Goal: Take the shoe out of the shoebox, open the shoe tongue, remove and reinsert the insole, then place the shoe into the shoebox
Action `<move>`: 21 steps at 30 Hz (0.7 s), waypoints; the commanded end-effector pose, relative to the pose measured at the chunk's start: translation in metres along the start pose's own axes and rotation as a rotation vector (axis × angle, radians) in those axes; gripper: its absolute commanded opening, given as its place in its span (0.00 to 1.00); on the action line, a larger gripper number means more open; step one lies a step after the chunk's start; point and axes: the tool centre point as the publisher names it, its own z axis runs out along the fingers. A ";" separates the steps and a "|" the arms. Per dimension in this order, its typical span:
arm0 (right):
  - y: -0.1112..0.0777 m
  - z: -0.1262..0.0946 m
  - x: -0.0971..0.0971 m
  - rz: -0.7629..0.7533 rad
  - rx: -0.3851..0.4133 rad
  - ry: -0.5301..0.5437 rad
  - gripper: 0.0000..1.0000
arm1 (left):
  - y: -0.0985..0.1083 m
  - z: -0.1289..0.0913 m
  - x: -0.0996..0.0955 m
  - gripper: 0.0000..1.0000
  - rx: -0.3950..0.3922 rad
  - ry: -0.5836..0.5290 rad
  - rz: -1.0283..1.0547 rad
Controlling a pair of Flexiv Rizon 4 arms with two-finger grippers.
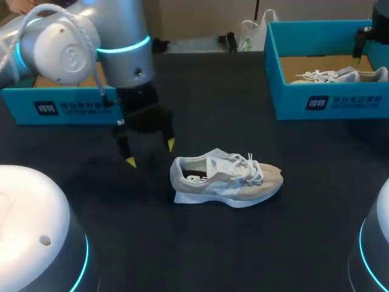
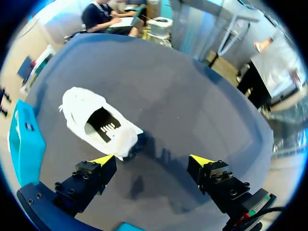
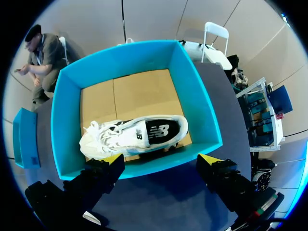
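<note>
A pale beige and white shoe (image 1: 225,179) lies on its sole on the dark table, toe to the right, its dark insole showing through the opening. My left gripper (image 1: 150,152) hangs open just left of the heel, touching nothing. In the left wrist view the shoe (image 2: 96,125) lies ahead of the open left gripper (image 2: 152,160), close to one fingertip. A teal shoebox (image 1: 328,100) at the back right holds a second white shoe (image 1: 337,75). My right gripper (image 3: 161,159) hovers open over that shoebox (image 3: 207,110), with the boxed shoe (image 3: 134,134) ahead of it.
A second teal box (image 1: 61,106) stands at the back left, partly behind my left arm. White rounded arm bases (image 1: 30,225) fill the near corners. Bare dark tabletop (image 1: 213,103) lies between the two boxes.
</note>
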 end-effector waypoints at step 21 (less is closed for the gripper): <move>0.000 0.000 0.000 0.001 -0.001 0.000 1.00 | 0.016 0.013 0.047 1.00 0.077 -0.317 -0.219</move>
